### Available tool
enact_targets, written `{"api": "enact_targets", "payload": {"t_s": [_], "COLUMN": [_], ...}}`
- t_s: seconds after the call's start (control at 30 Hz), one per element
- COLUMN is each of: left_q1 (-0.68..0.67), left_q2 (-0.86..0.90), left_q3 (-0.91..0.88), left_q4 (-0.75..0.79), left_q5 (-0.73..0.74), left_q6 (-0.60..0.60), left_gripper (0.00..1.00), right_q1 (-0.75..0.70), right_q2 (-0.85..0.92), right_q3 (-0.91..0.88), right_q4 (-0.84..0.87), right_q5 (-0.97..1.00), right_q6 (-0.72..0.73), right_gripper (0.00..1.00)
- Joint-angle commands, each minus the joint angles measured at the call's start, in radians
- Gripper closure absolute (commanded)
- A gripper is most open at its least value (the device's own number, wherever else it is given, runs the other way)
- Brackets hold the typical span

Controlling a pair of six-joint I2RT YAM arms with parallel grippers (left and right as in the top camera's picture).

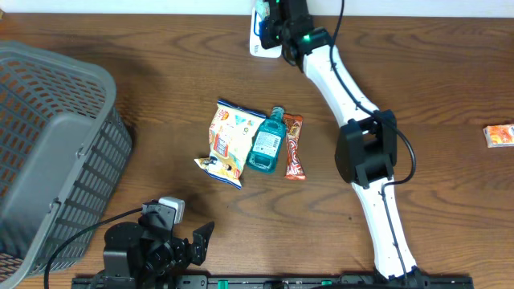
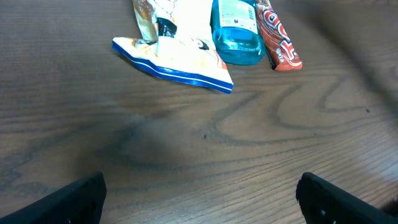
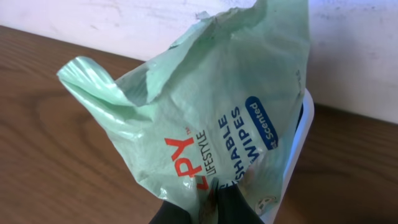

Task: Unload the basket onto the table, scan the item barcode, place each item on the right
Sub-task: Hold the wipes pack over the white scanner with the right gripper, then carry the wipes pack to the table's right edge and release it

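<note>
A big gray basket (image 1: 48, 144) sits on the far left of the brown table (image 1: 434, 72). Near the front edge, just right of the basket, is the left gripper (image 2: 202, 208). Its two black fingers (image 2: 78, 199) are spread wide apart, and nothing is between them. It is above bare wood and touches nothing.

In the middle of the table, three things lie side by side. First is a snack bag (image 1: 229, 143) in yellow, white and blue. Next is a blue bottle (image 1: 267, 140), lying flat and touching the bag. Then comes a red candy bar (image 1: 294, 146), right beside the bottle. All three are well away from both grippers.

The white right arm (image 1: 353, 96) reaches from the front of the table up to the back edge. There the right gripper (image 3: 214, 202) has its fingers pinched tight on a pack of wipes (image 3: 211, 118). The pack is light green and crinkly, with red and blue words on it. It is pinched at its bottom end and sticks up off the table. Just behind it is a white stand (image 3: 301, 149) by the wall. I cannot tell if the pack touches the stand.

Far on the right edge lies a small orange box (image 1: 499, 135), all alone.
</note>
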Motion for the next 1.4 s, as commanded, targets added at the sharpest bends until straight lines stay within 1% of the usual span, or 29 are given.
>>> {"api": "enact_targets", "payload": {"t_s": [0.0, 0.13, 0.23, 0.37, 0.47, 0.53, 0.6, 0.7, 0.8, 0.87, 0.93, 1.0, 1.07, 1.37], "left_q1": [0.002, 0.002, 0.002, 0.002, 0.002, 0.002, 0.002, 0.002, 0.002, 0.002, 0.002, 0.002, 0.002, 0.002], "left_q2": [-0.005, -0.005, -0.005, -0.005, -0.005, -0.005, -0.005, -0.005, -0.005, -0.005, -0.005, -0.005, -0.005, -0.005], "left_q3": [0.009, 0.009, 0.009, 0.009, 0.009, 0.009, 0.009, 0.009, 0.009, 0.009, 0.009, 0.009, 0.009, 0.009], "left_q4": [-0.003, -0.003, -0.003, -0.003, -0.003, -0.002, -0.003, -0.003, -0.003, -0.003, -0.003, -0.003, -0.003, -0.003], "left_q5": [-0.005, -0.005, -0.005, -0.005, -0.005, -0.005, -0.005, -0.005, -0.005, -0.005, -0.005, -0.005, -0.005, -0.005], "left_q6": [0.01, 0.01, 0.01, 0.01, 0.01, 0.01, 0.01, 0.01, 0.01, 0.01, 0.01, 0.01, 0.01, 0.01], "left_gripper": [0.02, 0.02, 0.02, 0.02, 0.02, 0.02, 0.02, 0.02, 0.02, 0.02, 0.02, 0.02, 0.02, 0.02], "right_q1": [0.027, 0.035, 0.036, 0.029, 0.008, -0.015, -0.051, -0.122, -0.221, -0.299, -0.376, -0.456, -0.523, -0.778], "right_q2": [0.003, 0.002, 0.0, -0.023, -0.056, -0.078, -0.098, -0.1, -0.095, -0.095, -0.095, -0.095, -0.095, -0.095], "right_q3": [0.032, 0.066, 0.141, 0.283, 0.383, 0.418, 0.428, 0.426, 0.387, 0.343, 0.294, 0.241, 0.186, -0.116], "right_q4": [0.026, -0.01, -0.113, -0.349, -0.596, -0.747, -0.9, -1.078, -1.17, -1.196, -1.197, -1.175, -1.137, -0.839], "right_q5": [0.1, 0.1, 0.101, 0.181, 0.276, 0.313, 0.335, 0.385, 0.476, 0.544, 0.58, 0.565, 0.548, 0.543], "right_q6": [-0.061, -0.043, -0.027, 0.01, 0.074, 0.111, 0.133, 0.146, 0.146, 0.153, 0.201, 0.244, 0.255, 0.254], "right_gripper": [0.99, 0.99, 0.99, 0.99, 0.99, 0.99, 0.99, 0.99, 0.99, 0.99, 0.99, 0.99, 0.99, 0.99]}}
